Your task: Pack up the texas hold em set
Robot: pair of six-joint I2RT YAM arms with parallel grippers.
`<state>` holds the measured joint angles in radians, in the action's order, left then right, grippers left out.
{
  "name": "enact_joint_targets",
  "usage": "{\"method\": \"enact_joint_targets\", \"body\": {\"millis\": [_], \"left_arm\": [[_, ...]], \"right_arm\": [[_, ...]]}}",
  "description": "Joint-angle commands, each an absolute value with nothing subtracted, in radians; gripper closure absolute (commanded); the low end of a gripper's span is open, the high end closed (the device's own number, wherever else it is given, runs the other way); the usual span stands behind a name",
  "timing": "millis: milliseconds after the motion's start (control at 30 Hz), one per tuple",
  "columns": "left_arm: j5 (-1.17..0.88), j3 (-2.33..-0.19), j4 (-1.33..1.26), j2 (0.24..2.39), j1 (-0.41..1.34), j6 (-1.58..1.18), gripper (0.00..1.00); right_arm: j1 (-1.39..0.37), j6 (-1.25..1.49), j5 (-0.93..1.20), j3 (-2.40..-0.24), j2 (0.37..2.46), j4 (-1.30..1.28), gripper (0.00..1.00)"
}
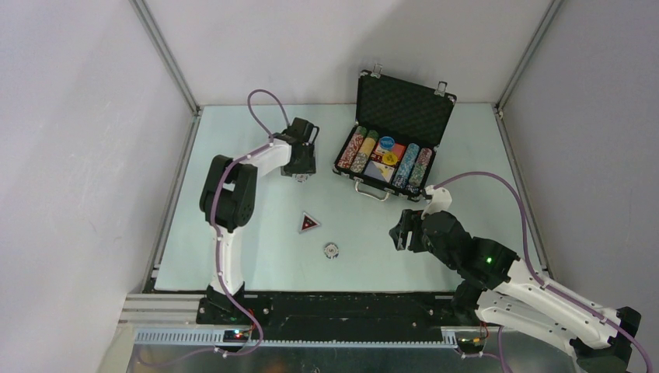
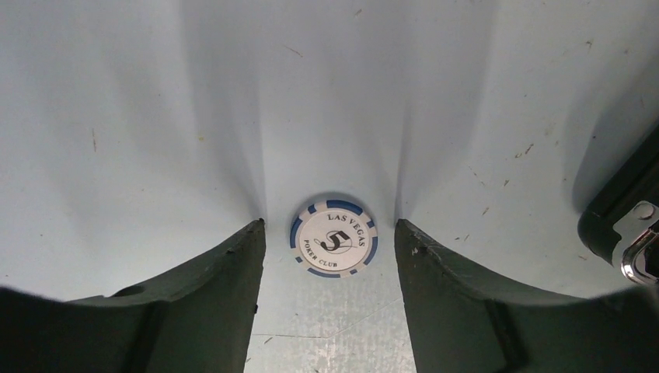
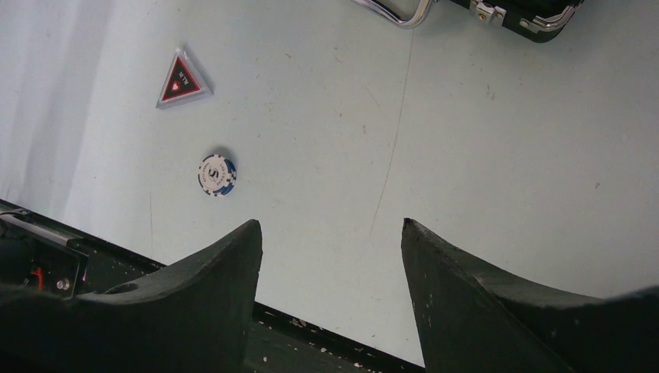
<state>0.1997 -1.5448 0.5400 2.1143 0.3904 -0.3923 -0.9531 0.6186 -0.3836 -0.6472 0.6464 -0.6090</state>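
The black briefcase (image 1: 404, 109) stands open at the back right of the table, with rows of chips, a yellow disc and a blue disc in its tray. A white and blue poker chip (image 2: 334, 235) lies flat on the table. My left gripper (image 2: 330, 223) is open and low over it, one finger on each side, neither touching it. A second chip (image 1: 332, 250) and the dark triangular piece (image 1: 309, 223) lie mid-table. My right gripper (image 1: 404, 229) hangs open and empty, right of them and in front of the case.
The case's corner and latch (image 2: 633, 233) lie close to the right of my left gripper. Its silver handle (image 3: 396, 12) faces the right gripper. White walls enclose the table at the back and both sides. A black rail (image 1: 334, 303) runs along the near edge.
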Motion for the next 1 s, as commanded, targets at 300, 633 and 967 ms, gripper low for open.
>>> {"method": "enact_joint_targets", "body": {"millis": [300,633,967], "left_arm": [[0.211,-1.472,0.602,2.089,0.405,-0.386,0.35],[0.205,-1.463,0.603,2.083,0.41,-0.387,0.42],[0.204,-1.45,0.602,2.068,0.413,-0.389,0.5]], "right_arm": [[-0.95,0.632,-0.387,-0.646,0.648,-0.584,0.3],[-0.953,0.633,-0.387,-0.647,0.649,-0.585,0.3],[-0.954,0.632,-0.386,-0.647,0.65,-0.579,0.3]]}}
